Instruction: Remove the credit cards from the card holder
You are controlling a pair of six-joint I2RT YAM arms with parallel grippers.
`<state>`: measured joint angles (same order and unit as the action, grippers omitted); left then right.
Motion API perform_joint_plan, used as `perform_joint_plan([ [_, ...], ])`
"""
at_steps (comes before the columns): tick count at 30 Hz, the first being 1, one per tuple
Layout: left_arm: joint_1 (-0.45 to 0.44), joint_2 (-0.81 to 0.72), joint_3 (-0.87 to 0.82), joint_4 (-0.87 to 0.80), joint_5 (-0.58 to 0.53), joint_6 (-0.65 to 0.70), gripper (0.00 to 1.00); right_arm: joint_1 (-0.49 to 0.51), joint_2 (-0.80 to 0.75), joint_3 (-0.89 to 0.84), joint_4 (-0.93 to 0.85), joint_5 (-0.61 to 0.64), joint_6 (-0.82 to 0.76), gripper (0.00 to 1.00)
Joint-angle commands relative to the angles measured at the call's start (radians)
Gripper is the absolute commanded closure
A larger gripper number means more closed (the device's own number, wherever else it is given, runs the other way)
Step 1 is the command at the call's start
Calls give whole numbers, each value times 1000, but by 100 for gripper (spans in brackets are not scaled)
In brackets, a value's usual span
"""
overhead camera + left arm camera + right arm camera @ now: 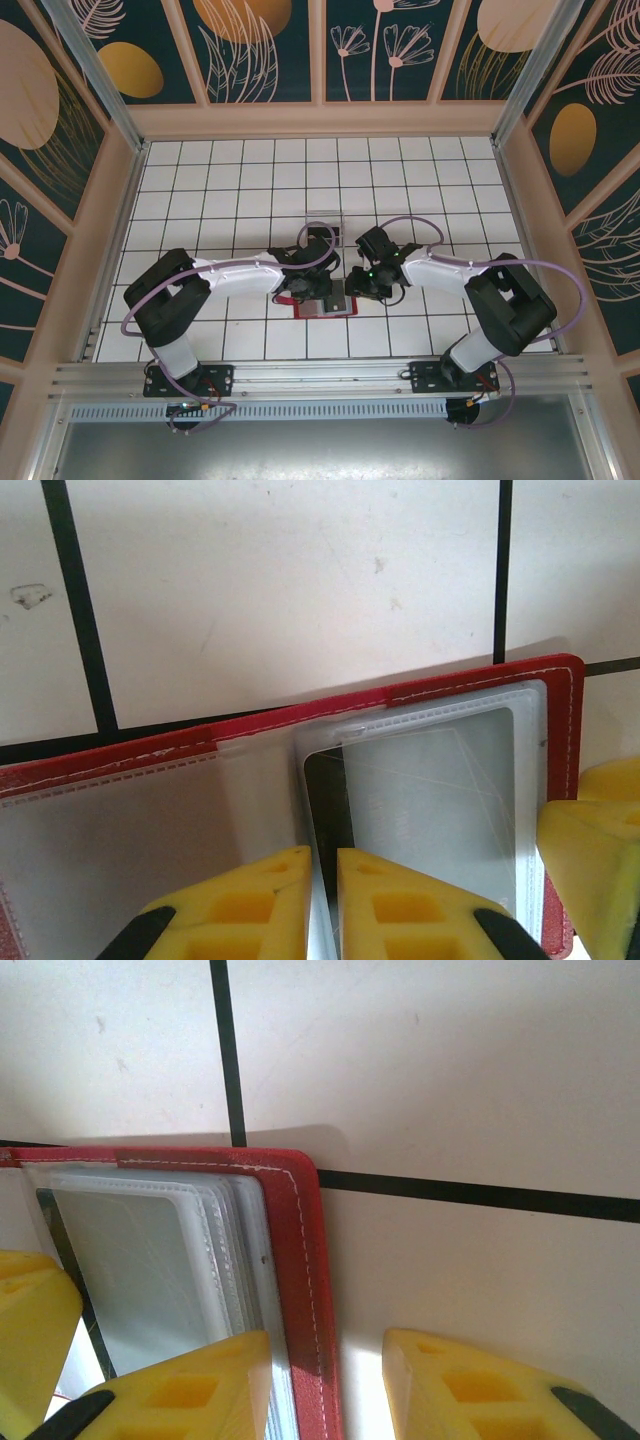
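Top view: the red card holder (pixel 315 308) lies open mid-table (pixel 220 180) with both arms crowded over it. A clear box (pixel 322 226) sits at its 12 o'clock.

Left wrist: the left gripper (pixel 323 875) is open slightly over the holder's clear sleeve (pixel 440 780) beside a dark credit card (pixel 322 790). Another yellow finger (pixel 590 850) intrudes at 4 o'clock.

Right wrist: the right gripper (pixel 330 1370), spread, straddles the red border.

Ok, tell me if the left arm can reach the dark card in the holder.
Likely yes: the left gripper straddles the edge of the dark card, though a clear sleeve covers it.
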<state>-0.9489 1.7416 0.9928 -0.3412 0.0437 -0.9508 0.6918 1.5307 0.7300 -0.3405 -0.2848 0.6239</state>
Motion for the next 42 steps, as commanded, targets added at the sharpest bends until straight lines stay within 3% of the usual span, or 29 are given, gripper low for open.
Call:
perform_joint_plan([
  [1, 6, -19, -14, -38, -19, -2, 85, 0, 34, -9, 3, 15, -6, 64],
  [13, 5, -107, -10, -90, -92, 7, 82, -3, 18, 1, -18, 29, -3, 64],
  [26, 99, -228, -306, 435, 234, -99, 76, 16, -5, 58, -54, 26, -1, 57],
  [33, 116, -198, -344, 482, 276, -105, 73, 44, 43, 92, -58, 33, 3, 44],
  [38, 122, -187, -358, 478, 275, -103, 71, 49, 78, 93, -62, 53, 4, 44],
  [42, 121, -174, -361, 481, 283, -103, 71, 50, 109, 83, -66, 69, -1, 50],
])
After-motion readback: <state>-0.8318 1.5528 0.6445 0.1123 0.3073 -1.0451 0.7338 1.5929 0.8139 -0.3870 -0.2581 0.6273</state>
